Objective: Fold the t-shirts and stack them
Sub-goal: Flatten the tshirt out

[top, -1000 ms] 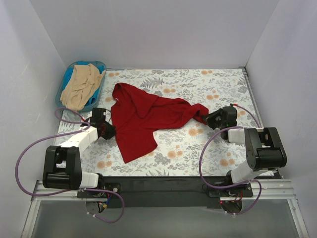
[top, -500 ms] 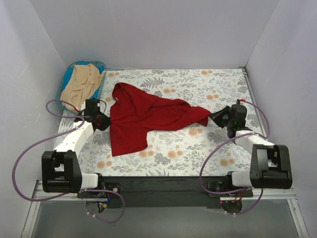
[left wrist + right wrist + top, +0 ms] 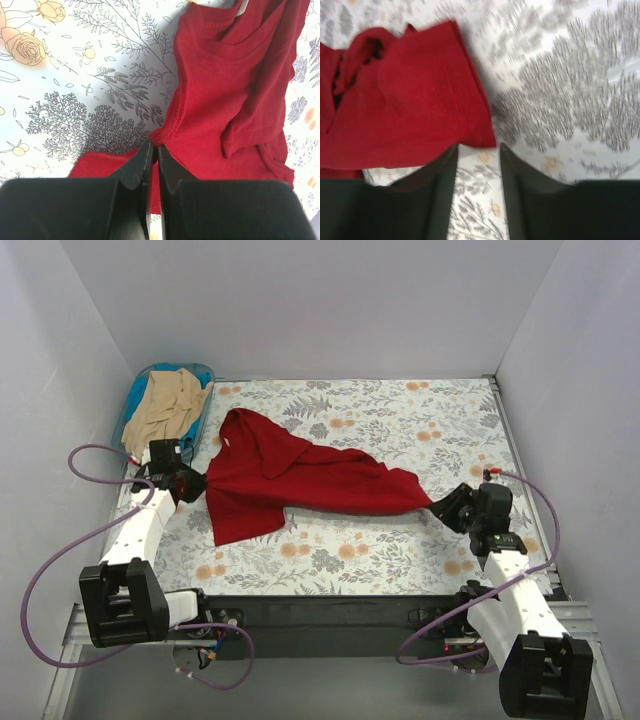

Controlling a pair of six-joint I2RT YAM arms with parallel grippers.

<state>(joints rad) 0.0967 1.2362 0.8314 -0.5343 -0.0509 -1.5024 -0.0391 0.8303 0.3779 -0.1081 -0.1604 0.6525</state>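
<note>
The dark red t-shirt [image 3: 300,480] lies drawn out across the floral table, bunched and twisted. My left gripper [image 3: 192,483] is shut on its left edge; the left wrist view shows the jaws [image 3: 154,147] pinching red cloth [image 3: 235,100]. My right gripper [image 3: 452,508] is at the shirt's right tip. In the right wrist view its fingers [image 3: 477,147] stand apart with bare table between them, and the red corner [image 3: 410,110] lies just beyond the tips. The beige t-shirt [image 3: 165,408] lies crumpled in the basket.
The blue plastic basket [image 3: 137,390] sits at the table's far left corner, just behind my left gripper. White walls close in the table [image 3: 400,420] at the back and both sides. Purple cables loop beside both arms.
Both arms have swung outward, the left to the left and the right toward the near right. The red shirt has been pulled from a loose spread into a long stretched band.
</note>
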